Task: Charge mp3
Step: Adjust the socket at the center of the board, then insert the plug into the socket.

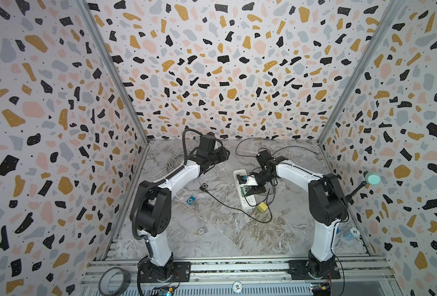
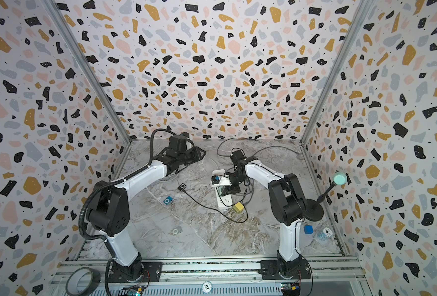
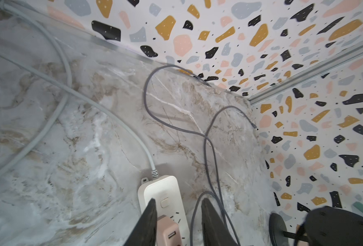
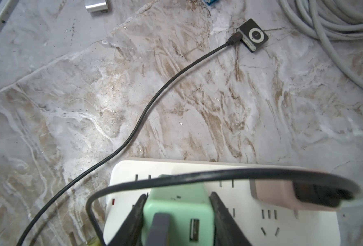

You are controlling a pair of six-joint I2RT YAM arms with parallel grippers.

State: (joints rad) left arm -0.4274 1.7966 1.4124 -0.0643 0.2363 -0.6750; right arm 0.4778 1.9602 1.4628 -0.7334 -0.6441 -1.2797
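Right gripper [image 4: 178, 194] clamps the green adapter [image 4: 176, 210] on the power strip [image 4: 304, 223]; my left gripper [image 3: 178, 200] stands parted, empty. Well left of the strip lies the mp3 player [image 4: 253, 35], plugged. The cable loop [image 4: 197, 173] crossing my jaws may snag as I lift, dragging it.

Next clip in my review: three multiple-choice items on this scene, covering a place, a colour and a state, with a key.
1. The black cable is plugged into: A. the blue player; B. the black player; C. the yellow cube.
2. The charger beside the green charger on the power strip is: A. pink; B. red; C. white.
3. The right tool is: A. open and empty; B. shut on the green charger; C. shut on the cable.
Key: B, its plug sits in that player; A, the pink charger stands there; B, fingers press both its sides.
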